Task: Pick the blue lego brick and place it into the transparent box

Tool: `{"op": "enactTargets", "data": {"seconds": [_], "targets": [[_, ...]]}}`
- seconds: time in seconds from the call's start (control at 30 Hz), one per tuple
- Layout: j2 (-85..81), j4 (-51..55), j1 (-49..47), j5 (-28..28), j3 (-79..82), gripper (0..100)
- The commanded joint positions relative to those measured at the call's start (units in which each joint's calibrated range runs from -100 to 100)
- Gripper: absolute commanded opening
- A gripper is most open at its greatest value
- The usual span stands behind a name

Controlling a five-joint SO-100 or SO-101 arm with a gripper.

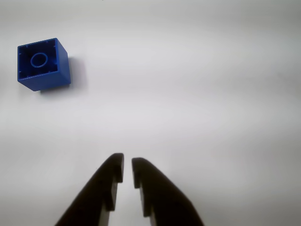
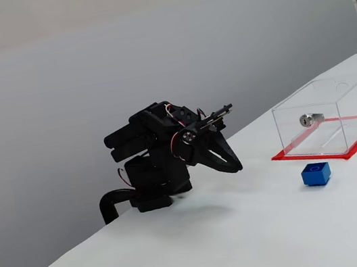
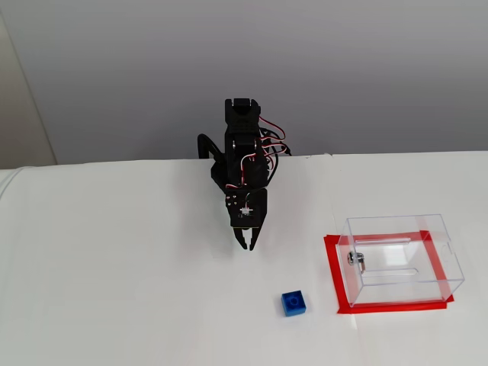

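Arm is seen folded low at the worktop's (image 3: pixel 114 305) far edge. End effector (image 3: pixel 248 245) is nearly closed, a thin gap left between the fingertips, nothing held; in the wrist view the end effector (image 1: pixel 127 165) is shown at 6 o'clock with bare worktop ahead. Blue lego brick (image 1: pixel 43 64) is seen at 10 o'clock in the wrist view, resting on the worktop, well apart from the fingers. In a fixed view the brick (image 3: pixel 293 303) is placed at 5 o'clock from the end effector, just beside the transparent box (image 3: pixel 400 259), not touching. A silver lock (image 3: pixel 354 258) is seen on the box wall facing the brick.
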Motion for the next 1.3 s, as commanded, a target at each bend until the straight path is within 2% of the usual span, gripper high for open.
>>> {"op": "enactTargets", "data": {"seconds": [0.0,1.27], "targets": [[-0.9,-0.1,0.4,-0.5,0.8,2],[-0.9,-0.1,-0.3,-0.5,0.8,2]]}}
